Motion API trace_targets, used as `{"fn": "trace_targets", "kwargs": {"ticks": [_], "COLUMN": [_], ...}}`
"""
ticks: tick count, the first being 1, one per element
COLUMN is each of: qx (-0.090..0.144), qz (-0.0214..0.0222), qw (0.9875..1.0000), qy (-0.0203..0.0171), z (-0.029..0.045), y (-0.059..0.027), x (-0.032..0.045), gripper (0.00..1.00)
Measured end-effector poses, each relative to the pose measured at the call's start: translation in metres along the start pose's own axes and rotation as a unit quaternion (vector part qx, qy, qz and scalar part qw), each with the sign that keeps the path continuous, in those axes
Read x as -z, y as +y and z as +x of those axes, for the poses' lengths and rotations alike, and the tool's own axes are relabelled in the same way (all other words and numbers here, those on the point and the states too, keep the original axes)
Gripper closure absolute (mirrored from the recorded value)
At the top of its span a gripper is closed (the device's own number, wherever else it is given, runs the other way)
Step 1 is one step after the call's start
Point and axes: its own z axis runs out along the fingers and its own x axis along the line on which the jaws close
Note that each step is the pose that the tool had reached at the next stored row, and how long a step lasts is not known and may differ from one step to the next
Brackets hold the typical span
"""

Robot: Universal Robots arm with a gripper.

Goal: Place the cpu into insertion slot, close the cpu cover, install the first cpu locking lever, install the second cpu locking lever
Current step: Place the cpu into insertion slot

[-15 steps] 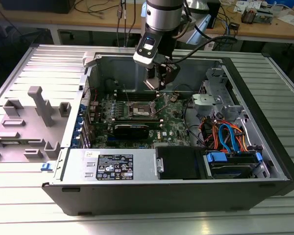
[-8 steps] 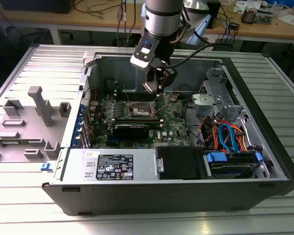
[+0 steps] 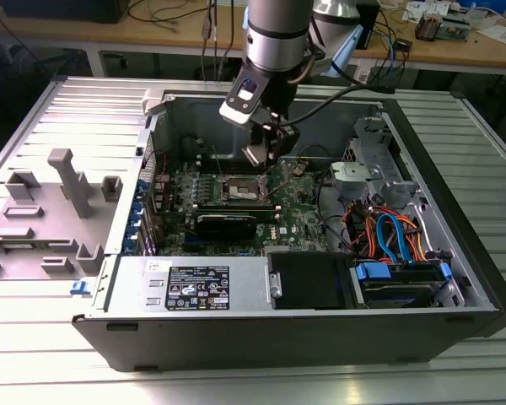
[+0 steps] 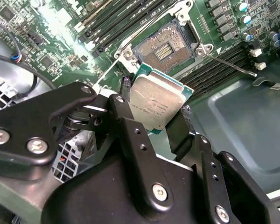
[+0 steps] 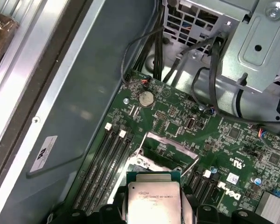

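**Chip held over the open socket**

The fingers [image 4: 126,122] are clenched on the cpu [image 4: 156,105], gripping it by two opposite edges. Its silver-grey top faces the camera, and its green border shows along the edge facing the board. In the first wrist view the cpu [image 5: 154,203] is held clear of the board, with the insertion slot [image 5: 151,161] just beyond it.

In the second wrist view the insertion slot [image 4: 165,46] lies uncovered, its pale centre exposed inside the dark rim. A thin metal lever [image 4: 233,65] juts out beside it, across the memory slots [image 4: 214,74]. The cpu cover [image 5: 175,145] seems to stand lifted at the far side of the slot, though its angle is hard to judge.

In the exterior view the arm [image 3: 274,34] reaches down into the open computer case [image 3: 236,337]. It ends above the middle of the green board [image 3: 299,211], nearer the case's far wall. The case rests on the slatted table [image 3: 34,337].
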Motion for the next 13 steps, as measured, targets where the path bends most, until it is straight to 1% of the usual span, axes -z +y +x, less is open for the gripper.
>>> {"fn": "trace_targets", "kwargs": {"ticks": [2, 9, 11, 13], "qx": [-0.002, -0.004, -0.015, -0.032], "qz": [0.0004, 0.0002, -0.0005, -0.0013], "qw": [1.0000, 1.0000, 0.9999, 0.9995], "qy": [-0.0004, -0.0005, -0.0007, -0.0013], "z": [0.0002, 0.0002, 0.0002, 0.0002], "y": [-0.0006, -0.0007, -0.0007, -0.0008], "x": [-0.0014, -0.0015, -0.0022, -0.0031], "gripper": [0.45, 0.45, 0.45, 0.45]}}
